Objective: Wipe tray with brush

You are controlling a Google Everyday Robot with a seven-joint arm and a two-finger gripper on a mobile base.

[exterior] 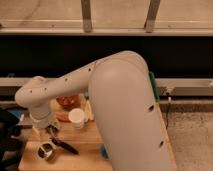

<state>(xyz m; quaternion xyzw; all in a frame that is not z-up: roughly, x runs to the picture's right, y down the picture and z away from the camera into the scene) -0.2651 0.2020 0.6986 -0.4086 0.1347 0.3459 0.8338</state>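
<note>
The step in hand looks like the reach for the brush, before any wiping. The pincer (49, 130) hangs at the lower left of the frame, under the bent white arm (120, 110), well above the wooden surface (86, 141). How far it is open cannot be told, and nothing can be seen in its hold.

The brush (65, 146) lies flat on the surface below and to the right of the pincer, its dark length running towards the lower right. It seems to lie free of the pincer, though the two look close in the frame. A small metal cup (46, 151) stands just to the left of the brush. A white cup (76, 117) and a red bowl (67, 101) sit further up.

The tray is not plainly in view; the bulk of the arm covers the right half of the surface. A thin green strip (152, 89) shows at the arm's right edge, but whether it is the tray cannot be told.

The next move likely calls for lowering onto the brush handle, clear of the metal cup, and closing on it.
</note>
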